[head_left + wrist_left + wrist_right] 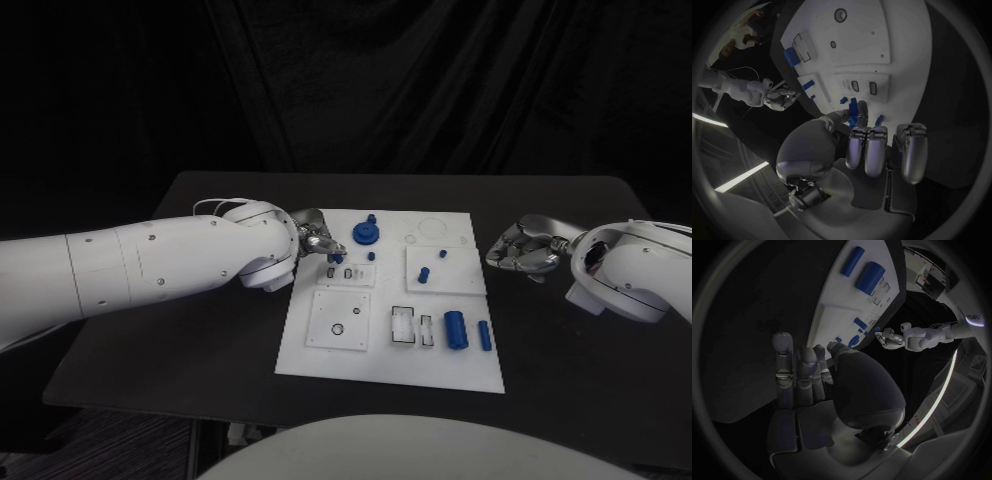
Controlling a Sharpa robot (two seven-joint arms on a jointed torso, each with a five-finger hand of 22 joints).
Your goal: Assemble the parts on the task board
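The white task board (346, 360) lies flat on the black table (188, 340), between the two hands.

The left hand (317, 240) is at the board's edge, near the far end. Its fingers (867, 150) are curled down, closed, over the board. It holds a small blue part. Just past its fingertips stands a round blue part (366, 233) with a small peg on top. A few tiny blue parts (371, 256) sit just beside that one.

The right hand (522, 250) is just off the other edge of the board, over the table. Its fingers (795, 372) are curled, partly closed, and it holds nothing. A small blue peg (427, 272) stands on the board near this hand. Two longer blue parts (456, 329) lie side by side on the board, further from this hand, toward the robot.
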